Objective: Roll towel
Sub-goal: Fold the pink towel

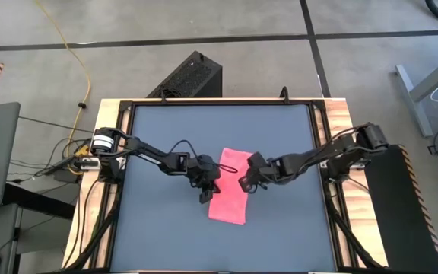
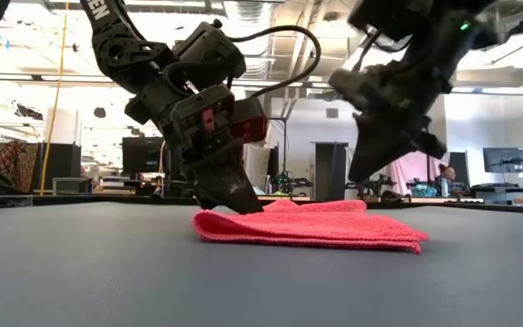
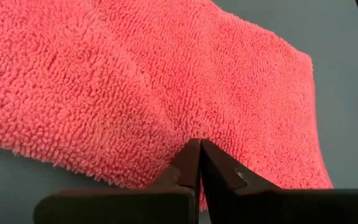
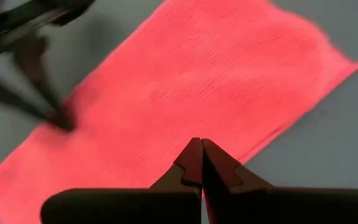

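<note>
The pink towel (image 1: 229, 207) lies flat in the middle of the dark grey tabletop (image 1: 158, 228), folded into a strip of more than one layer (image 2: 325, 225). The strip runs from the far side toward the near side. My left gripper (image 1: 206, 196) is shut with its tips down at the towel's left long edge (image 2: 218, 213). My right gripper (image 1: 243, 185) is shut too and hangs above the towel's right side (image 2: 361, 173), clear of the cloth (image 4: 185, 81). My left gripper presses its shut fingertips (image 3: 194, 155) onto the towel's left long edge (image 3: 166, 140), about midway along the strip. The fingers slant down from the table's left side. The towel stays flat on the table under them, and a shallow crease runs into the pile at the tips.
Bare tabletop surrounds the towel on all sides. A black frame and wooden border (image 1: 333, 114) rim the table. Beyond the far edge, a black box (image 1: 192, 76) and a yellow cable (image 1: 82, 68) lie on the floor.
</note>
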Motion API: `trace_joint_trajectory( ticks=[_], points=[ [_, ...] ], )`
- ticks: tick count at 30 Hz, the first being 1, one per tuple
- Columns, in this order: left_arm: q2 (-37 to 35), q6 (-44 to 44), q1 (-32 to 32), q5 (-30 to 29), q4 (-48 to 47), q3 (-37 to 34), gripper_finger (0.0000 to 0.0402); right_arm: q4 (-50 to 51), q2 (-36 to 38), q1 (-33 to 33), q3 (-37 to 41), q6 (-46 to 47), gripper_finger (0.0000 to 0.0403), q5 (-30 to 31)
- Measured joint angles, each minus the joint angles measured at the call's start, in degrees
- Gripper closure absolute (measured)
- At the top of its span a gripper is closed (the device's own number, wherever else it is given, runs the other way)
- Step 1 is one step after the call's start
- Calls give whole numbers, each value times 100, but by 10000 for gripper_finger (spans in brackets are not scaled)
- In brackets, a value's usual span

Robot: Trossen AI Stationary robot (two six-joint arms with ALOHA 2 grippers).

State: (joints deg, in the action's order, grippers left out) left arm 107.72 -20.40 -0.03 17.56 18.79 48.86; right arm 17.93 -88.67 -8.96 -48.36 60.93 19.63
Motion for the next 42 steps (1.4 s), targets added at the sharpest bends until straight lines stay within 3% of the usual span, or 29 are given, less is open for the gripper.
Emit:
trace_joint_trajectory(
  ticks=[6,15,24,33,42],
  points=[
    [0,-46,2,91,26,2,402,-95,-406,688,0,-425,382,-430],
    [-295,-190,2,274,54,7,402,-99,-390,761,7,-594,382,-599],
    [-705,89,372,-363,219,9,402,27,-17,691,0,-558,381,-28],
    [-217,127,1260,-103,108,407,401,-57,-170,432,0,-250,380,-21],
    [536,526,1528,317,-349,1109,401,261,-170,501,4,-223,380,6]
  ],
)
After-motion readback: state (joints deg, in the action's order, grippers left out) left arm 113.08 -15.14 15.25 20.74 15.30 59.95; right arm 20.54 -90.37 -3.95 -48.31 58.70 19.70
